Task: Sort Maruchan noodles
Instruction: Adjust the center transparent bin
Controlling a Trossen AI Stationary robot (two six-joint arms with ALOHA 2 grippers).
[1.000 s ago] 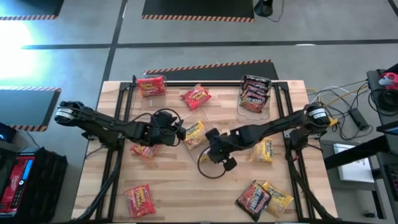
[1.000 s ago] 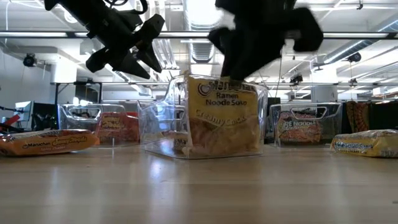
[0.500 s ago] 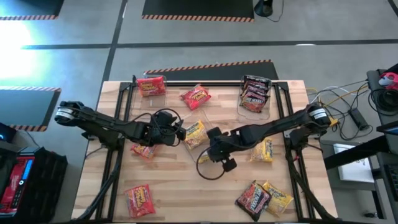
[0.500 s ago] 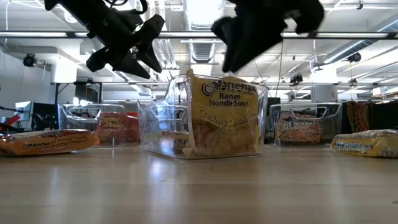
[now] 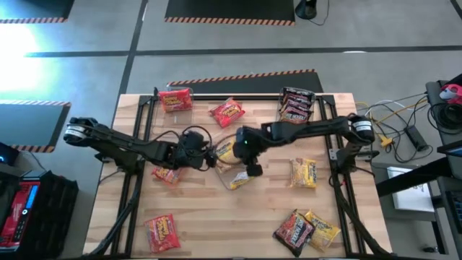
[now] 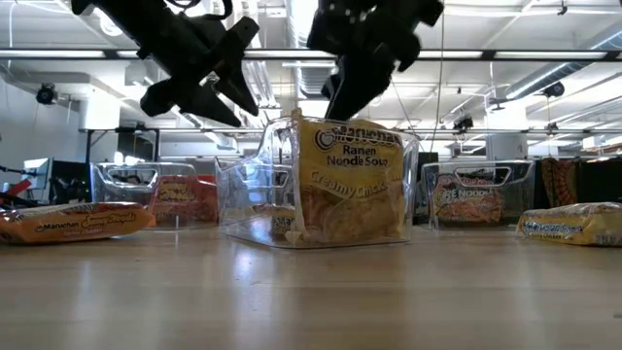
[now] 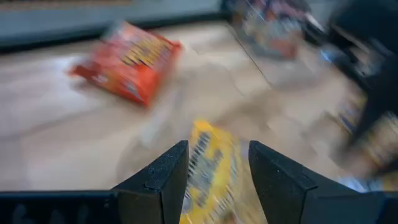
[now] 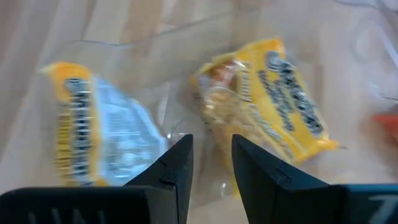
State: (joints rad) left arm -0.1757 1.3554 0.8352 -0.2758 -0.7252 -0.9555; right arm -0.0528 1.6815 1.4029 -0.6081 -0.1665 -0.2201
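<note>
Hovering over the clear bin (image 6: 243, 199), the right gripper (image 8: 210, 163) is seen empty, fingers apart; yellow noodle packets (image 8: 266, 99) lie inside. Left gripper (image 7: 217, 168) alongside, fingers parted, nothing held.

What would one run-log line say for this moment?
left hand: open, empty, above table | right hand: open, empty, over clear bin | yellow noodle packet: in bin

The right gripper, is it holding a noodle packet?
No, the right gripper has empty open fingers, hovering above the yellow packets in the clear bin.
</note>
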